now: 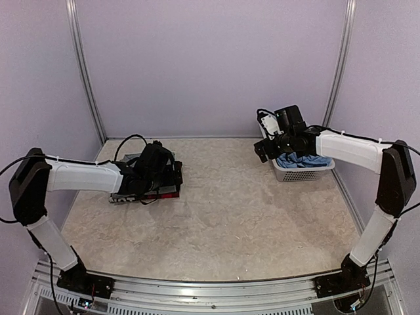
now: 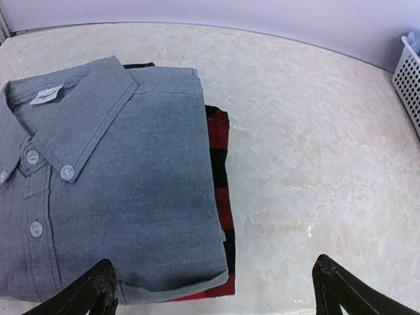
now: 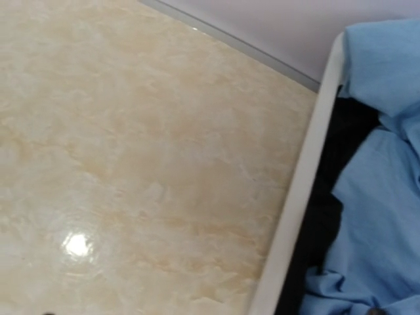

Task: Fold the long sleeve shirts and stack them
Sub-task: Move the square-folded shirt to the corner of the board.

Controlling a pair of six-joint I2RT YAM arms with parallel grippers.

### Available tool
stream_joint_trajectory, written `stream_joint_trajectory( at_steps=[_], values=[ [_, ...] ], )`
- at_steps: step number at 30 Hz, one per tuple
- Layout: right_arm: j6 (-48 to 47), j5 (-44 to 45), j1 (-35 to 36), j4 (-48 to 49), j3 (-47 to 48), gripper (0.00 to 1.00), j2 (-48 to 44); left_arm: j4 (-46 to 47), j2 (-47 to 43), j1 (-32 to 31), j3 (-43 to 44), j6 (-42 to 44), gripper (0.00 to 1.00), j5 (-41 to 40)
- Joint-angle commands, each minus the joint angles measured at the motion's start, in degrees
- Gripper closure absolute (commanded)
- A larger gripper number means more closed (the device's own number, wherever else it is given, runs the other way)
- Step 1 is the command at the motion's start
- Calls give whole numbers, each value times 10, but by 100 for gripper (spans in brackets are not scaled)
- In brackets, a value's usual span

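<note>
The table (image 1: 236,216) is pale and looks like stone. Light purple walls (image 1: 210,59) stand round it. One white basket (image 1: 303,174) with little holes sits at the far right, close to the wall.

There are three shirts. Two are folded in one pile on the left side of the table. The grey shirt (image 2: 118,177) lies on top. The red-and-black plaid shirt (image 2: 222,190) lies under it, and only its right edge peeks out. The light blue shirt (image 3: 384,197) is not folded. It is crumpled up inside the basket. The pile and the basket are well apart.

From the top view, the left arm hides most of the pile, so just its edges show. The left wrist view shows the grey collar, a white label and small white buttons, plus a corner of the basket.

The left fingers (image 2: 98,292) are spread wide and hold nothing. One tip is over the grey shirt's corner and the other is over bare table.

The right fingers (image 1: 262,151) hang by the basket's left rim, spread wide with nothing in them. The right wrist view hardly shows them. It shows the rim, blue cloth, and a dark part inside that I cannot make out.
</note>
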Motion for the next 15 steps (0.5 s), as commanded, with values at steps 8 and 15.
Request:
stream_joint_trajectory(
  at_steps=[8, 15],
  values=[
    [14, -13, 11, 7, -26, 1, -33, -136, 226, -15, 187, 89, 1, -140],
    [23, -28, 12, 13, -34, 1, -24, -184, 275, -7, 189, 97, 2, -210]
  ],
)
